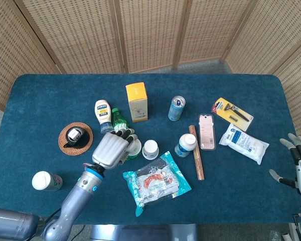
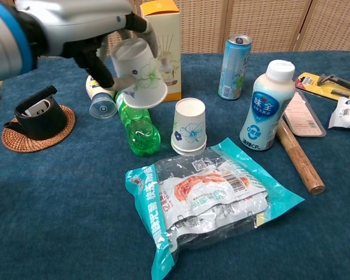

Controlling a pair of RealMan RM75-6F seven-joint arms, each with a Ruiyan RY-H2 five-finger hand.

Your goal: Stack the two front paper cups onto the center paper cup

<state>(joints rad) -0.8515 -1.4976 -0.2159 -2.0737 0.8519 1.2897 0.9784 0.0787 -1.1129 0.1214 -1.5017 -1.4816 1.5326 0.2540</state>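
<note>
Left hand (image 2: pixel 76 26) grips lifted paper cup (image 2: pixel 139 74) | center paper cup (image 2: pixel 189 125) on table | right hand (image 1: pixel 300 165) spread, empty

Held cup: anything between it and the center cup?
Nothing visible. The left hand holds the paper cup upside down in the air, up and left of the center cup. The green bottle lies below that path, not in it.

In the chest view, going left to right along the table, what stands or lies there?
Black holder on the woven coaster → green bottle → upturned paper cup → blue can → white drink bottle → wooden stick → white packet.
</note>
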